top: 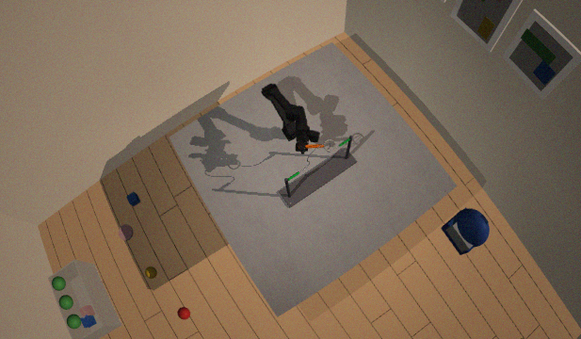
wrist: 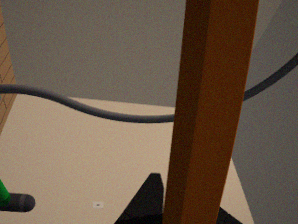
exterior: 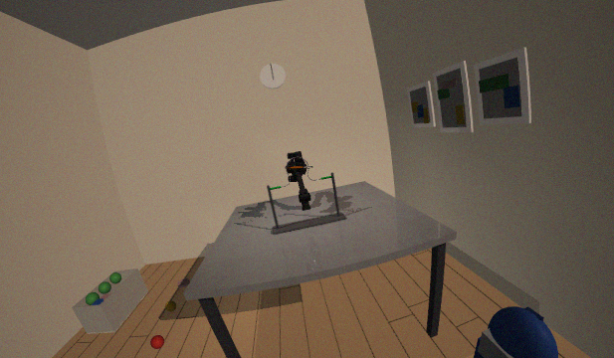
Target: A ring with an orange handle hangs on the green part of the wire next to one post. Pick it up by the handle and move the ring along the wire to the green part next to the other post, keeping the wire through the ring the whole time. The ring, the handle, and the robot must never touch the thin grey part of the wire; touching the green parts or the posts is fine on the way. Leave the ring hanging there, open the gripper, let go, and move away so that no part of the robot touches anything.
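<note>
The jaws (top: pixel 303 150) had the handle (top: pixel 314 146) (exterior: pixel 297 167) (wrist: pixel 210 110) pinched, the ring (top: pixel 329 145) out over the surface's (top: pixel 290 292) (exterior: pixel 331 259) back half, between the posts; best done slowly, turning with each bend, wire (wrist: pixel 140 119) centred.

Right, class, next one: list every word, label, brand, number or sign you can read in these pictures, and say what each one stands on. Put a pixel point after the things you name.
None: no readable text shows in any view.
The wall clock (exterior: pixel 279 77) shows a hand but no numerals that can be made out.
The framed pictures on the wall show only coloured blocks.
The robot arm (top: pixel 282 104) (exterior: pixel 302 184) is too small and dark to tell whether it bears a brand.
</note>
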Controlling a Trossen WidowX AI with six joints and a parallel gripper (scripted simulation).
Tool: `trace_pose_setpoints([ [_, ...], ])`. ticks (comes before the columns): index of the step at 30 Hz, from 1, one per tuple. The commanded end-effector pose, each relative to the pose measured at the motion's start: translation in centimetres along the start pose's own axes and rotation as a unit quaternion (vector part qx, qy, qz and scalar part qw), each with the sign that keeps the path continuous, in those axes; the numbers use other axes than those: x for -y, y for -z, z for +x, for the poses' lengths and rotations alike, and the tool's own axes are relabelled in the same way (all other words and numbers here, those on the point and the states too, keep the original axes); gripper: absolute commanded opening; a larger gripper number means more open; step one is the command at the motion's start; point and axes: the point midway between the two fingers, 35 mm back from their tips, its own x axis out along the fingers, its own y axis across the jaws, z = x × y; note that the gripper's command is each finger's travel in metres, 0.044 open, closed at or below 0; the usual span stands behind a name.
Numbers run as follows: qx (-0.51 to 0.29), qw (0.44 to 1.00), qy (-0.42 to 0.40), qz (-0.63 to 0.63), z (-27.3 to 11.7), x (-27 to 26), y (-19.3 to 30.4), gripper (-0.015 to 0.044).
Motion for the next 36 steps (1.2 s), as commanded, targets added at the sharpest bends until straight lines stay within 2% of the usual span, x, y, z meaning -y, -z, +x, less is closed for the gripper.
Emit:
trace_pose_setpoints([
  [1, 0.004, 1.0, 0.012, -0.021, 0.0, 0.1, -0.1, -0.015],
  [19, 0.011, 0.995, 0.054, -0.087, 0.1, 0.2, 0.0, -0.015],
  [36, 0.004, 1.0, 0.015, -0.027, 0.1, -3.1, 0.6, -0.015],
])
